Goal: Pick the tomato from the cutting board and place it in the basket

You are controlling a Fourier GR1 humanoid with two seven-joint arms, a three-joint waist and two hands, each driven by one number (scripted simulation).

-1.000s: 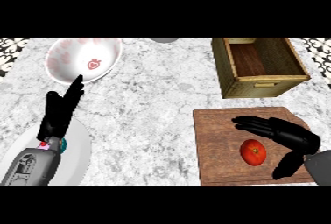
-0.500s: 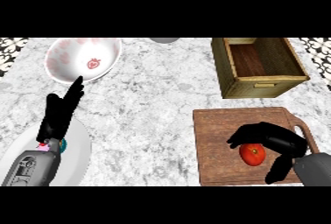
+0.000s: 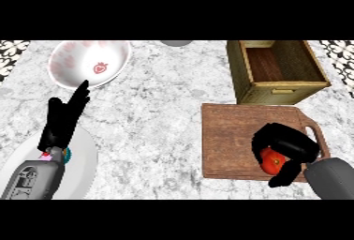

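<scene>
I can read no words, numbers or brand names anywhere on the counter (image 3: 159,117) in front of me. The only marks are a small red strawberry picture (image 3: 101,68) and paler pink prints inside the white bowl (image 3: 66,60) at the far left. They carry no lettering.

A single head view, set above the near side, faces steeply down onto the white-grey marbled stone worktop (image 3: 159,122). It sits close: the grey left forearm (image 3: 31,180) and grey right forearm (image 3: 332,180) enter at its lower edge.
</scene>
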